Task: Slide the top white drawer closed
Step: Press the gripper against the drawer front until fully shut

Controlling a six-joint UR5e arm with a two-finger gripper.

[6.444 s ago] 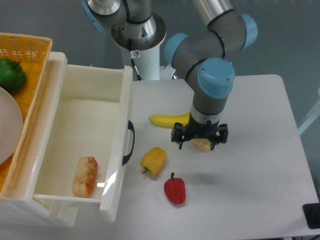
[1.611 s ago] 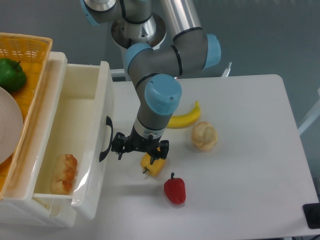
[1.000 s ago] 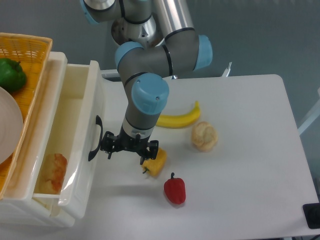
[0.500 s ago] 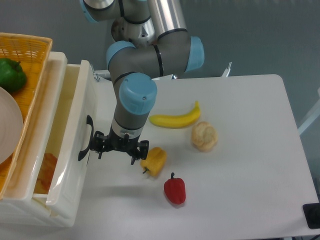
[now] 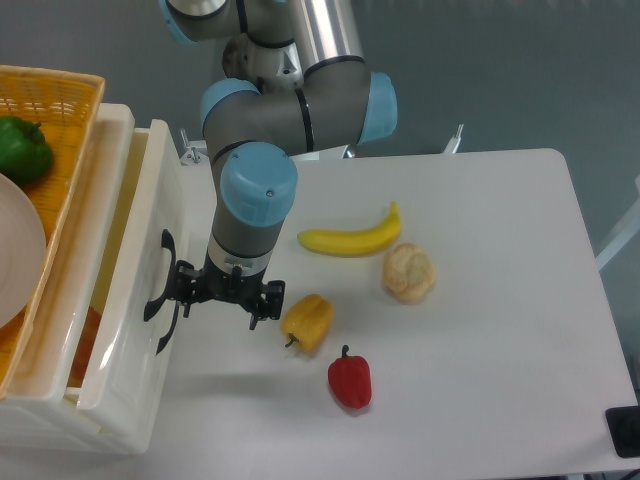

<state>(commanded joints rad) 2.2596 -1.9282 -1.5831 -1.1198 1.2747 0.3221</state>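
White table (image 5: 500,300) beside nearly shut top white drawer (image 5: 130,330) holding bread (image 5: 85,345)

Bright, even light falls from overhead. My arm (image 5: 250,200) casts only a soft shadow on the white table (image 5: 480,330). A glare streak shines on the glossy drawer (image 5: 125,330) front. Everything I see stays sharp, without blur.

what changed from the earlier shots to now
The gripper left the bread roll, swung left to the top white drawer and pushed it most of the way in. The banana stayed. Yellow pepper and red pepper stayed.
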